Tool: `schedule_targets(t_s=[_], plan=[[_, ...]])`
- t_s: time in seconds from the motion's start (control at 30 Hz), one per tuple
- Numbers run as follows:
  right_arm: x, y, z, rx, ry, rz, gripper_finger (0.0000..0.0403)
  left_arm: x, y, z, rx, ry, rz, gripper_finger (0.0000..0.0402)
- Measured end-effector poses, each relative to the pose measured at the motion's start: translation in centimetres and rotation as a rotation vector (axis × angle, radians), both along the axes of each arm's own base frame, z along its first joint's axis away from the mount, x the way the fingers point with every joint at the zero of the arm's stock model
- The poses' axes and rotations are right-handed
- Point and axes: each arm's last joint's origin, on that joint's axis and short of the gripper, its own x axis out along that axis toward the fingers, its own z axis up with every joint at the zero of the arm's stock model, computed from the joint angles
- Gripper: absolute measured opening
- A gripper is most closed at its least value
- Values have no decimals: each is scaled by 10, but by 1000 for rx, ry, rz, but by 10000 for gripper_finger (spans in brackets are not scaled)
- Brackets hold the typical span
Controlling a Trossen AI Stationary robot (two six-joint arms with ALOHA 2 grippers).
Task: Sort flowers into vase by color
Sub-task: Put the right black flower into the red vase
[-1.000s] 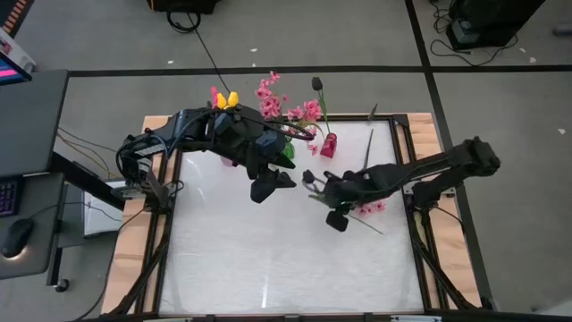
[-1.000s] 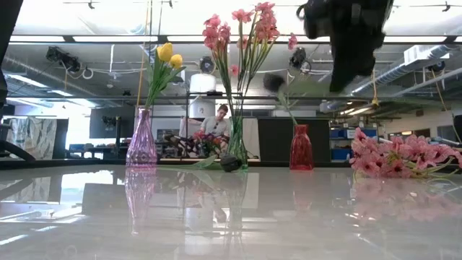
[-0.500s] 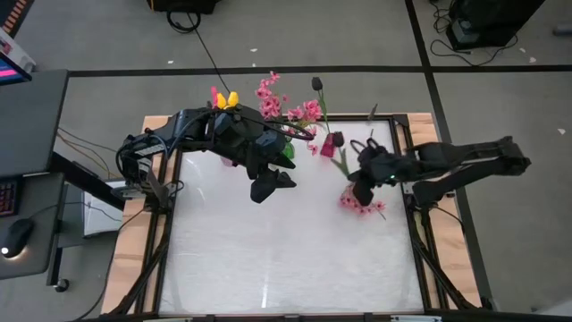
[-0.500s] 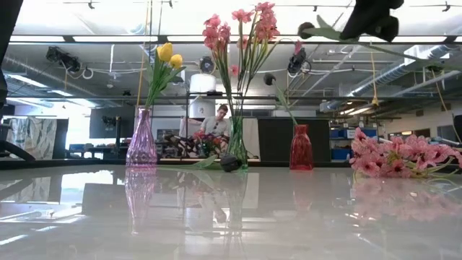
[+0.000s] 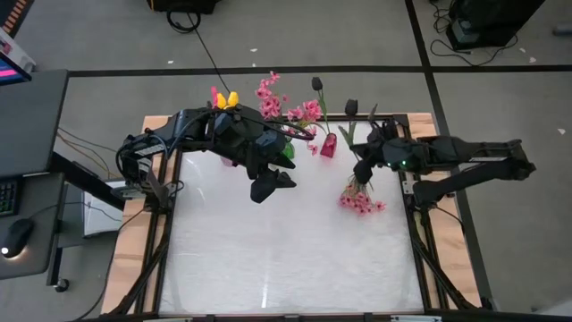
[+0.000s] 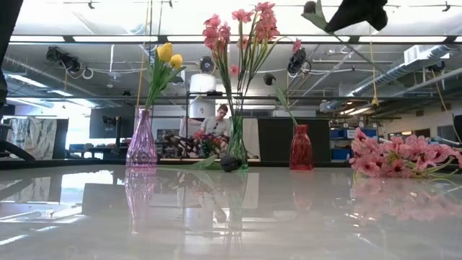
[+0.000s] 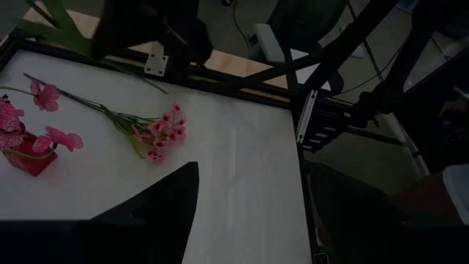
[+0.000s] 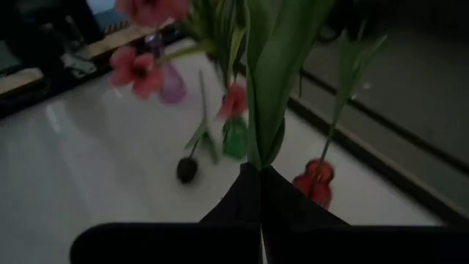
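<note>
— Where's the right gripper (image 5: 368,146) just now?

— Up in the air by the far right side of the table (image 5: 268,259), close to the red vase (image 5: 328,146). Its two fingers (image 8: 234,202) are pressed together, and a green stem with long leaves (image 8: 265,81) rises from between them. The overhead camera shows a dark tulip (image 5: 351,107) at the end of that stem, pointing away past the table's far edge.

— And the low camera?

— Only the gripper at the very top edge, with the dark bud (image 6: 310,7) and a leaf beside it.

— The left gripper (image 5: 272,184)?

— It hangs over the middle of the table's far half, jaws spread wide, with nothing between them.

— How do the flowers stand?

— Yellow tulips (image 6: 170,54) in the purple vase (image 6: 141,141). Pink blossoms (image 6: 242,27) in the green vase (image 6: 234,152). The red vase holds one dark tulip (image 6: 270,79) on a leaning stem. A bunch of pink sprays (image 5: 360,201) lies flat on the table near its right side, well apart from the vases.

— Anything else on the table?

— A dark rounded thing (image 6: 230,164) sits at the foot of the green vase; it may be a fallen tulip head, though I cannot be sure from this far off.

— Behind the table?

— A person (image 6: 216,126) sits in the room beyond
</note>
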Motion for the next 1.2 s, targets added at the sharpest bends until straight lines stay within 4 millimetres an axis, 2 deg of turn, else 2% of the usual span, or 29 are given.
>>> schedule_targets(t_s=[0.3, 0.53, 0.7, 0.9, 1.2], plan=[[8, -31, 11, -117, -62, -66, 4, 0, 0, 0, 0, 0, 0, 268], [7, -64, 25, -166, -174, -49, 4, 0, 0, 0, 0, 0, 0, 268], [8, -87, 26, -193, -187, -31, 4, 0, 0, 0, 0, 0, 0, 268], [14, -111, 10, -212, -294, 10, 4, 0, 0, 0, 0, 0, 0, 268], [13, -126, -21, -243, -392, 9, 4, 0, 0, 0, 0, 0, 0, 268]])
